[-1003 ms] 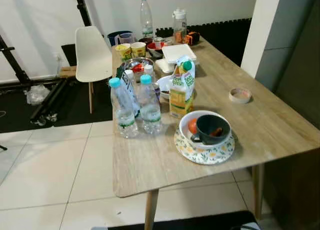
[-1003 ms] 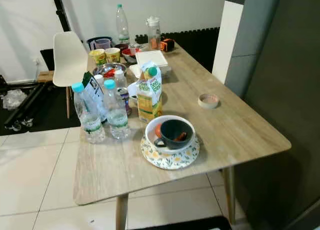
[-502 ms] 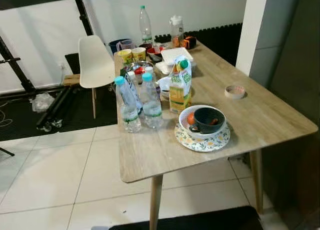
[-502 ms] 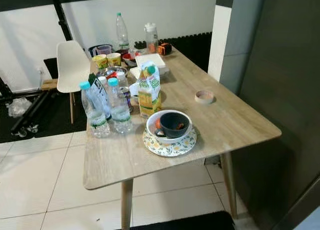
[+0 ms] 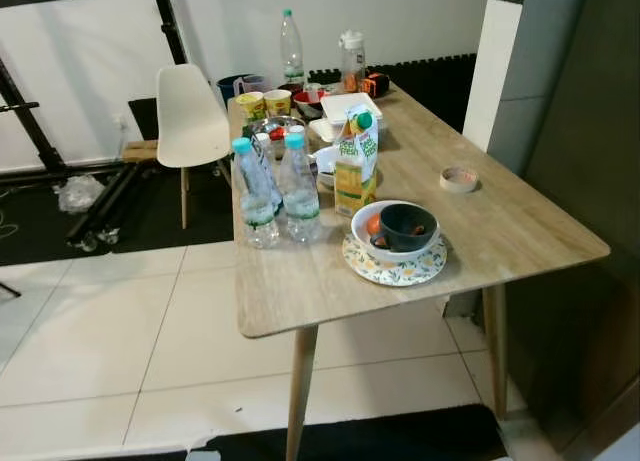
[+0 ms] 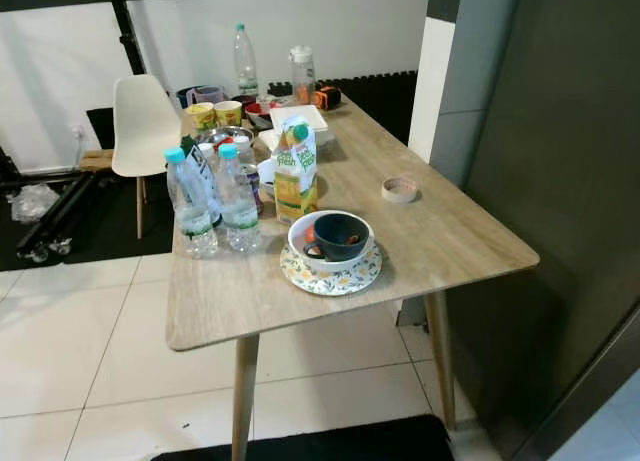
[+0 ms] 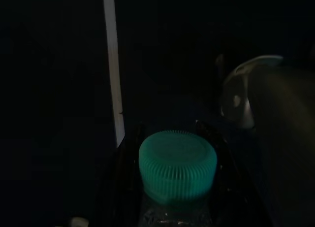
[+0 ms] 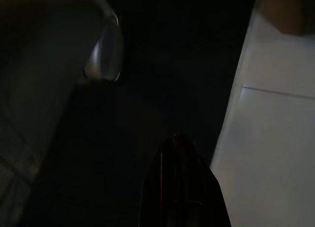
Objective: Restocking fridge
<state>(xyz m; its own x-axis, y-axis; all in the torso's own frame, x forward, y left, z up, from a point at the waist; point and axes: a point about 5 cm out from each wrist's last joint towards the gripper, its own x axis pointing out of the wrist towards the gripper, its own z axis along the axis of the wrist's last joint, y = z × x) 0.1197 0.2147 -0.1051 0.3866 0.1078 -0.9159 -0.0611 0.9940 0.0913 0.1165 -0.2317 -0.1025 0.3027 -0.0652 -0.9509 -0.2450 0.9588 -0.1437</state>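
while the left claw (image 7: 170, 187) is clamped on a green-capped bottle (image 7: 177, 170) down in the dark, it could slip. right claw (image 8: 179, 187): can't tell. more bottles (image 5: 275, 186) wait on the desk (image 5: 520, 231).

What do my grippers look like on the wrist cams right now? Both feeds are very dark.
Little can be made out. In the left wrist view, the left gripper shows as two black fingers. In the right wrist view, the right gripper appears as one glossy black tapered shape with a rounded tip. No cables or markings are discernible.
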